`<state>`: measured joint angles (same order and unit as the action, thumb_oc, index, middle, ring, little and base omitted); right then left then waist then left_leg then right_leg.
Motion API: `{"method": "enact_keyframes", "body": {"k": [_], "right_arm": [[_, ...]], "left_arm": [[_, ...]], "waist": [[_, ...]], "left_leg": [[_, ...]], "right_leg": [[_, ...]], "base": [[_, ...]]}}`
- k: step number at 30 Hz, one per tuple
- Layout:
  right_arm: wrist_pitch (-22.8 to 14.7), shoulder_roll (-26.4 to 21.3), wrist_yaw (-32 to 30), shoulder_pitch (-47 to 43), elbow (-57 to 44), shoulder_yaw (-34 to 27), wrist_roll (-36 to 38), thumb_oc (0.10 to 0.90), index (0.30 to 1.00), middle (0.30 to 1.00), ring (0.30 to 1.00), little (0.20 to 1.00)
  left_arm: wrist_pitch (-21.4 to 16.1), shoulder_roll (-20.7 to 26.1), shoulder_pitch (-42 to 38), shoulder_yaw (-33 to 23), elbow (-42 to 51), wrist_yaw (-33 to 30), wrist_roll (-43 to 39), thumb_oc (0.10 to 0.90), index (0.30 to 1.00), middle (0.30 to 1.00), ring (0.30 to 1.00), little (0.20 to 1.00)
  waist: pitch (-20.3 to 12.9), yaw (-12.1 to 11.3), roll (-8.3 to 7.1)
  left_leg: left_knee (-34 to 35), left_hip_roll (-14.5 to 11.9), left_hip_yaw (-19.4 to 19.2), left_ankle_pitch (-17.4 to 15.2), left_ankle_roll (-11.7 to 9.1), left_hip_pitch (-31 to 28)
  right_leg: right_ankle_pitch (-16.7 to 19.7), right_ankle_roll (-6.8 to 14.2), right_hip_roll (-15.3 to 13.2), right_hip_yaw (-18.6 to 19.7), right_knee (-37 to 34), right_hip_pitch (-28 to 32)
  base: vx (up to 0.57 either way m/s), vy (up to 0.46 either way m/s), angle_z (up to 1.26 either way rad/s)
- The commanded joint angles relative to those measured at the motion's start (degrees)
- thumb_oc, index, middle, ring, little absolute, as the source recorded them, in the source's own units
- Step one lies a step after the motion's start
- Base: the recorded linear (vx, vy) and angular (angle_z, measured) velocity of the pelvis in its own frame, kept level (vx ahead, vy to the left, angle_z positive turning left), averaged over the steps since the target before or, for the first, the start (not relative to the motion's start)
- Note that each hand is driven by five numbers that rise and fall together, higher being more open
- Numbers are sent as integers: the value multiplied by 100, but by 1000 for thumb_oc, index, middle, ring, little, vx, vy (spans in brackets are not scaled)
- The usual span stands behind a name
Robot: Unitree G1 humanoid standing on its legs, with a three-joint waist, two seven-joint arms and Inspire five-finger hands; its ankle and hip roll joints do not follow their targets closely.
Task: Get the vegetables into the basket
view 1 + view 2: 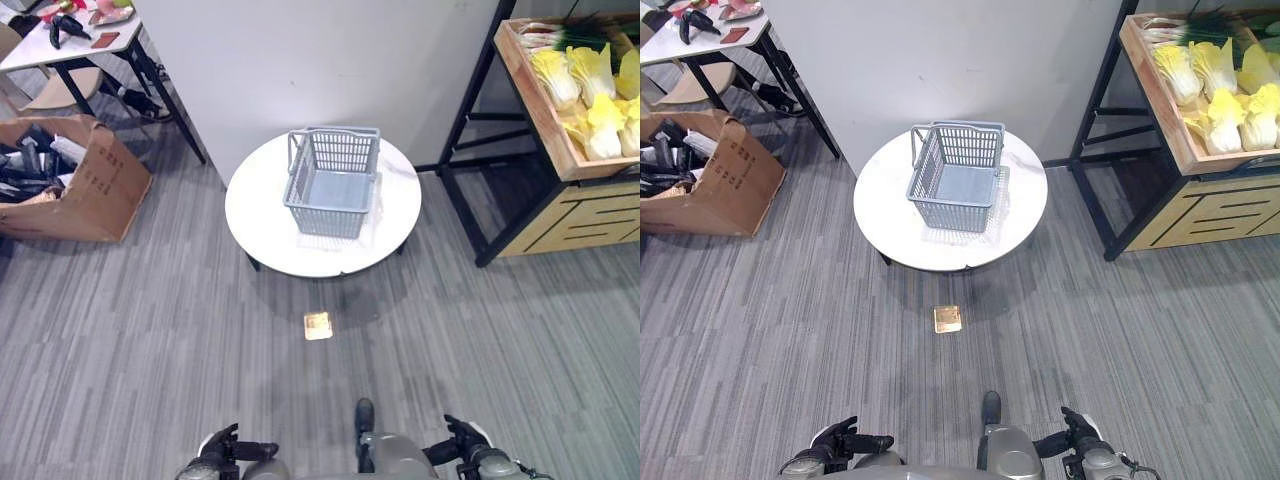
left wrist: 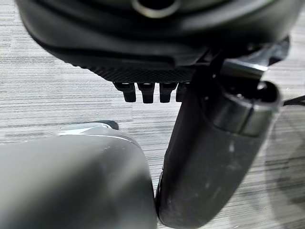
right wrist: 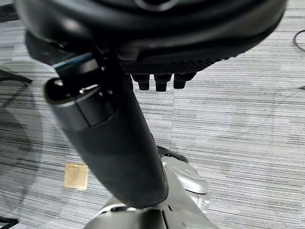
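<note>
Both robot hands, left and right, low, relaxed, empty; grey basket upright on round table, long axis away from robot.

You see a pale grey basket with an open grid pattern on a white round table. The carpet is grey with fine stripes, and a small tan square lies on it. The cabbages are yellow and white in a light wooden crate. The cardboard box is brown.
</note>
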<state>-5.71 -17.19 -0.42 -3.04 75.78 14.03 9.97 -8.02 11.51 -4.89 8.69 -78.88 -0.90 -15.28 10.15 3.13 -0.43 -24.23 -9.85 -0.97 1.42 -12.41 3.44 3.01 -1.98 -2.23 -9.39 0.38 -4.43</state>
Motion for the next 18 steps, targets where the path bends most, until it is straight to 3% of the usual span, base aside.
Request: {"method": "enact_keyframes", "body": {"k": [1, 3, 4, 5, 7, 9, 14, 18], "right_arm": [[-100, -111, -70, 3, 33, 58, 113, 900, 1000, 1000, 1000, 1000], [-85, -109, -93, 30, 48, 88, 70, 900, 1000, 1000, 1000, 1000], [-85, -98, -100, 41, 40, 126, 13, 900, 1000, 1000, 1000, 1000], [-85, -96, -100, 41, 39, 126, 13, 900, 1000, 1000, 1000, 1000], [-87, -80, -99, 48, 63, 156, -90, 900, 1000, 1000, 1000, 1000], [-102, -92, -139, 63, 81, 157, -216, 900, 1000, 1000, 1000, 1000], [-61, 4, -120, 169, 109, 88, -259, 900, 1000, 1000, 1000, 1000], [-48, 102, -113, 111, 27, 169, -272, 900, 1000, 1000, 1000, 1000]], "left_arm": [[-20, -69, 22, 85, 2, -81, -42, 900, 1000, 1000, 1000, 1000], [-32, -93, 53, 77, 2, -96, -103, 900, 1000, 1000, 1000, 1000], [-42, -114, 74, 92, 8, -101, -117, 900, 1000, 1000, 1000, 1000], [-42, -113, 75, 93, 8, -101, -117, 900, 1000, 1000, 1000, 1000], [-53, -131, 137, 113, -16, -86, -72, 900, 1000, 1000, 1000, 1000], [-54, -130, 206, 107, -52, -85, -18, 900, 1000, 1000, 1000, 1000], [-32, -121, 283, 131, -40, -90, 119, 900, 1000, 1000, 1000, 1000], [-15, -27, 238, 154, 16, -100, 214, 900, 1000, 1000, 1000, 1000]], "waist": [[200, 13, -77], [195, -97, -51], [202, -221, 21], [222, -224, 13], [200, -319, 115], [169, -371, 147], [-56, -363, 51], [-134, -357, -117]], "left_leg": [[1081, 402, -500, 264, 644, 178], [1644, 384, -473, 327, 684, 532], [2040, 321, -287, 722, 625, 827], [2053, 328, -295, 724, 625, 795], [2554, 212, -242, 1153, 521, 945], [2780, 102, -452, 1314, 472, 969], [2686, 151, -984, 1174, 672, 753], [2722, 414, -1253, 889, 943, 521]], "right_leg": [[-215, 521, -206, 142, 610, -97], [-345, 541, -195, 246, 551, 90], [-443, 534, -101, 372, 509, 290], [-453, 535, -109, 377, 513, 313], [-565, 554, -24, 532, 465, 526], [-689, 578, -34, 646, 474, 754], [-872, 782, -333, 773, 724, 1061], [-301, 1032, -614, 942, 1200, 744]], "base": [[177, 18, 12], [285, 81, 6], [296, 101, -13], [337, 121, -36], [309, 128, -54], [358, 191, -42], [310, 277, -43], [161, 241, -20]]}}
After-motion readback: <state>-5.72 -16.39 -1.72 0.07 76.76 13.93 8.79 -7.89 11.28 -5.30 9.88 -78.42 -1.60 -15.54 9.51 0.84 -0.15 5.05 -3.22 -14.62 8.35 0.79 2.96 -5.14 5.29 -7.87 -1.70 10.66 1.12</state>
